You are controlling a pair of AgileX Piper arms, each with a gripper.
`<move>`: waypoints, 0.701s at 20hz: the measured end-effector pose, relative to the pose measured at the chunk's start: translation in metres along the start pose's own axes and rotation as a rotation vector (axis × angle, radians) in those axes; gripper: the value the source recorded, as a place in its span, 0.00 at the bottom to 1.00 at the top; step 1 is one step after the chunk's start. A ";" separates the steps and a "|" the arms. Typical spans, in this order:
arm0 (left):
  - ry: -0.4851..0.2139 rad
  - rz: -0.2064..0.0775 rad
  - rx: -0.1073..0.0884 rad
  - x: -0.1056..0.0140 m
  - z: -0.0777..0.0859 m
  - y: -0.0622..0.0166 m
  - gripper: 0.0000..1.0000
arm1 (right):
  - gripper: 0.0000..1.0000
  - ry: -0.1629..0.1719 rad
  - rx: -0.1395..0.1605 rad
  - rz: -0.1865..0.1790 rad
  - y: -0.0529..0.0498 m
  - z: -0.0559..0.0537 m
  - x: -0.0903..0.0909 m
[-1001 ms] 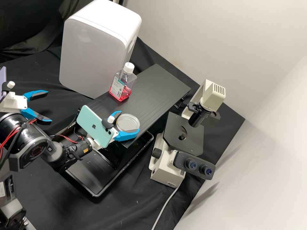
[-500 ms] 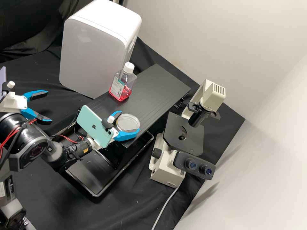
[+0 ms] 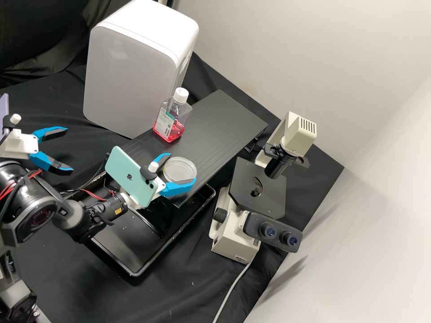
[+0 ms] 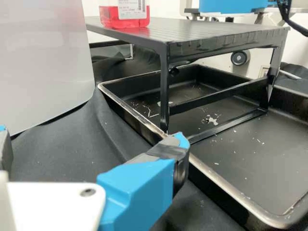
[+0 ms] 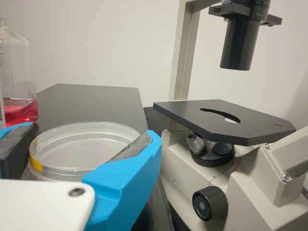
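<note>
Half closed, the right gripper point(image 3: 178, 169) pinches the petri dish point(image 5: 82, 144) by its rim; a slack squeeze could drop it onto the shelf point(image 3: 215, 125) beneath.

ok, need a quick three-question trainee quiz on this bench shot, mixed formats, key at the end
1. True or false: the right gripper has one finger on each side of the petri dish.
2. What stands on the black rack, near the white box?
A. a flask of red liquid
B. a beaker
C. a pipette
3. Fill in: the left gripper, over the black cloth, has its fingers ____ and holds nothing.

Key: 1 true; 2 A; 3 open.
</note>
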 end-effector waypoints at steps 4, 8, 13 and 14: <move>0.001 0.000 0.000 0.000 0.000 0.0000 1.00 | 0.00 0.006 0.001 0.007 0.002 -0.002 -0.001; 0.002 0.000 -0.001 0.000 0.000 0.0000 1.00 | 0.00 0.006 0.001 0.006 0.002 -0.002 -0.001; 0.002 0.000 -0.001 0.000 0.000 0.0000 1.00 | 0.00 0.006 0.000 -0.015 -0.004 -0.002 -0.002; 0.002 0.000 -0.001 0.000 0.000 0.0000 1.00 | 0.00 0.002 -0.001 -0.022 -0.005 -0.001 -0.003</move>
